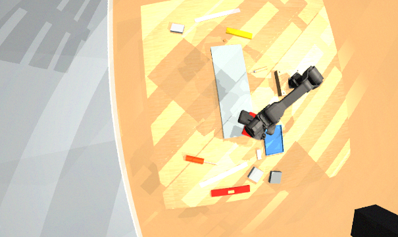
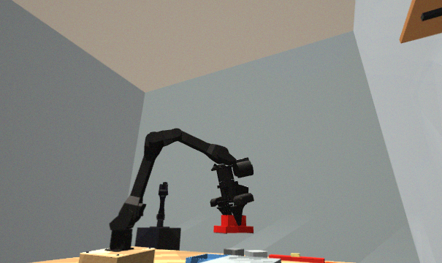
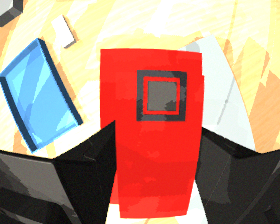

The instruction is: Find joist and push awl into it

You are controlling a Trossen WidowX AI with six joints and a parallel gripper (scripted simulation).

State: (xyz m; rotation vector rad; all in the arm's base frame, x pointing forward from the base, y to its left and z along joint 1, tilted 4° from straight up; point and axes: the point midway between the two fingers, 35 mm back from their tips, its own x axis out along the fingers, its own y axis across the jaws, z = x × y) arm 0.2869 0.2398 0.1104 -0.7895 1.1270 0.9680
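My gripper [image 2: 234,219] [image 3: 152,126] is shut on the red stud finder [image 1: 245,132] [image 2: 222,229] [image 3: 125,65] and holds it well above the table. From above, it is over the near end of the pale floor panel [image 1: 231,82] [image 3: 222,95], beside the blue tray [image 1: 273,142] [image 3: 41,95]. The square window on the stud finder looks dark grey in the wrist view. The tray holds nothing that I can see. The awl [image 1: 195,159], with an orange handle and thin shaft, lies on the table past the panel's near end. The joist is hidden.
A small white block [image 1: 258,154] lies beside the tray. Two grey blocks [image 1: 255,174] [image 1: 275,177], a white strip [image 1: 223,174] and a red level [image 1: 230,191] lie beyond it. A yellow bar [image 1: 239,33], another strip [image 1: 217,15] and a pale box [image 1: 177,28] lie past the far end.
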